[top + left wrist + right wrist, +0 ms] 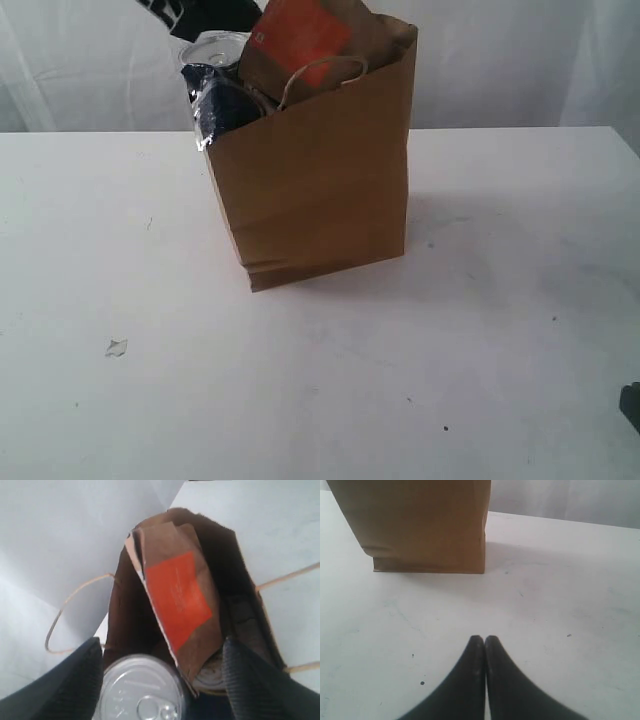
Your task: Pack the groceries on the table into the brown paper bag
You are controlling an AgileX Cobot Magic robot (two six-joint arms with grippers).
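Saw brown paper bag upright mid-desk, orange-brown pouch jutting from its mouth, crowding dark pull-tab can and long navy packet at the rim. Found left fingers spread above bag, around nothing; not grasping. Found right fingers clenched, empty, facing bag. Noted white scrap well apart.
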